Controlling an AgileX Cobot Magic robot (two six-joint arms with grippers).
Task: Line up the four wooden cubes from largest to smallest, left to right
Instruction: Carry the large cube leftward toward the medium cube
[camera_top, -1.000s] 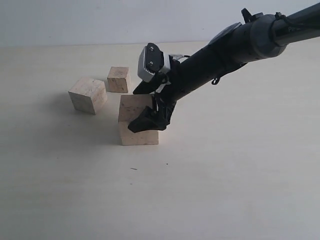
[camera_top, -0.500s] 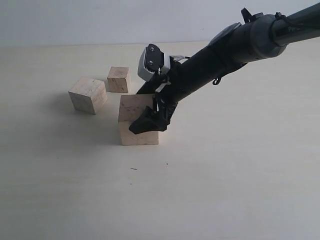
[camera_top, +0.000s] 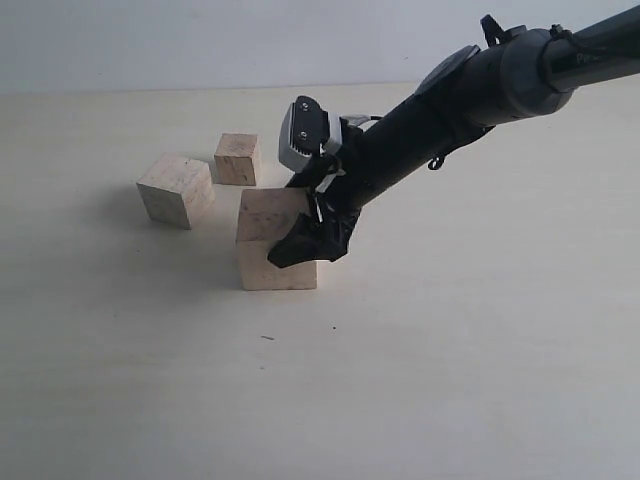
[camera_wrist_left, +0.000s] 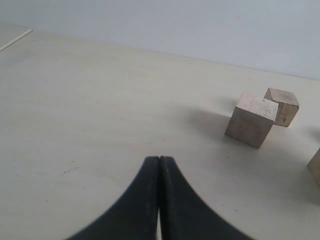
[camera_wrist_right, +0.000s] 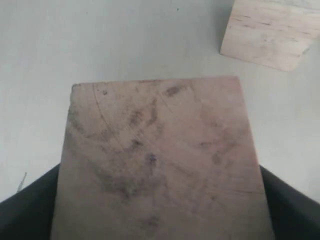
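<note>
Cube sits between the right gripper jaws at scene centre, touching no other cube. Jaws wide, one either side; real grip cannot tell. Left cube and small cube lie just beside each other, further left. Left gripper pinched closed, idle. Step: grasping. Next: squeeze firm, lift clear, place by size.

The right gripper reaches in from the upper right of the frame, its jaws straddling the centre cube. No other cube shows directly beneath it. At upper left, on the pale worktop, the left cube and the small cube sit just apart.
</note>
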